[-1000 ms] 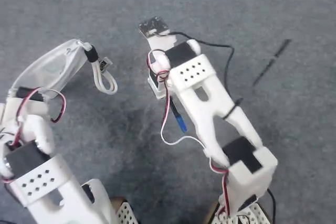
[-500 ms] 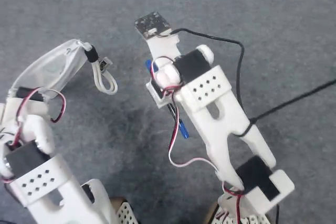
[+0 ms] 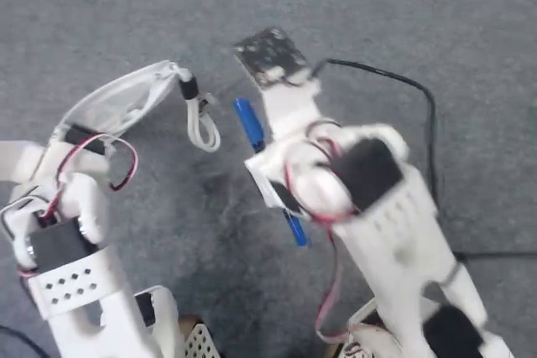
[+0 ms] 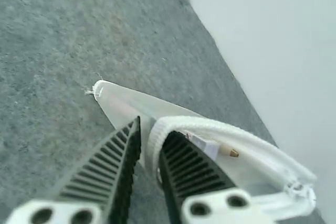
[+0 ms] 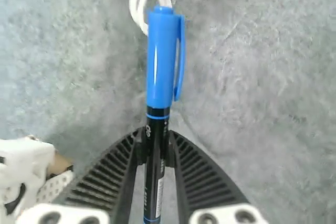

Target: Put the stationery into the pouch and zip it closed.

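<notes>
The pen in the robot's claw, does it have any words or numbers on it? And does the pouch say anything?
Pen, black barrel, held in the right gripper: small white print, too small and blurred to read.
Pen's blue cap: no text.
Pouch, clamped in the left gripper: no words or numbers visible.
Grey table: no signs or labels.

My left fingers (image 4: 113, 166) pinched the pouch (image 4: 131, 103) rim. My right fingers (image 5: 202, 182) clamped the pen (image 5: 160, 61), arm outstretched.
</notes>
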